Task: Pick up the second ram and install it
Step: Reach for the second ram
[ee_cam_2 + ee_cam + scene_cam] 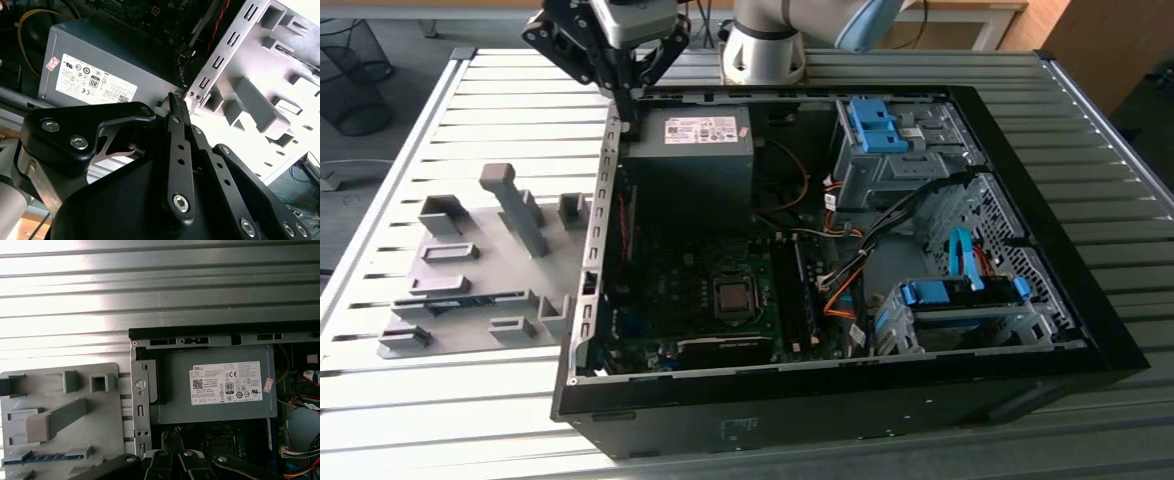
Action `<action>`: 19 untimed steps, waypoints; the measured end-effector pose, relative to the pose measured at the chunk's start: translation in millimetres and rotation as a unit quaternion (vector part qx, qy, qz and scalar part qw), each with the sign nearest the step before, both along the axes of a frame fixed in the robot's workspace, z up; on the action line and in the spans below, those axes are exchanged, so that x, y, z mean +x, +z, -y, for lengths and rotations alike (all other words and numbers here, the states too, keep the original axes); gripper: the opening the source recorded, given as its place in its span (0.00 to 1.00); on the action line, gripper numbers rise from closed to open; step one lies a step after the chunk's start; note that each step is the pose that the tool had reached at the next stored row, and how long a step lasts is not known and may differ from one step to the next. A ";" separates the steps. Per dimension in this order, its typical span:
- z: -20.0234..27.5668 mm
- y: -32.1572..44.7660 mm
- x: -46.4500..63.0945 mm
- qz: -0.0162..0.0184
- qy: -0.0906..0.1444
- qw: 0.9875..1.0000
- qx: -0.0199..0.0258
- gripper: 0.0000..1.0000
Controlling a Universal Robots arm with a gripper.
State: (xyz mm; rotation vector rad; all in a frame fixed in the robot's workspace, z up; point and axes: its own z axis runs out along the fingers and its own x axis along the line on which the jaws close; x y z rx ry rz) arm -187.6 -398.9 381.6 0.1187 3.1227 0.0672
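The ram (pixel 45 458) is seen lying on edge in a slotted holder on the grey plate (pixel 470 228), which is set just beside the open case (pixel 1067 330) on the exterior view's left. The gripper (pixel 626 98) is held over the case's corner by the power supply (pixel 700 160), well apart from the ram. Its fingers are pressed together and nothing is gripped.

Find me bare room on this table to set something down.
Free: the slatted table behind the grey fixture plate, and the strip between that plate and the table's near edge. Crowded: the plate's blocks and the open computer case, full of cables.
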 end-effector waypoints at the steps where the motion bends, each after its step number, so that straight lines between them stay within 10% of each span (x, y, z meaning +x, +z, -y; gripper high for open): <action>1: 0.0 -0.1 -0.3 0.000 0.000 1.000 0.000 0.11; 19: 0.0 -1.3 -6.1 -0.001 0.000 1.000 0.000 0.11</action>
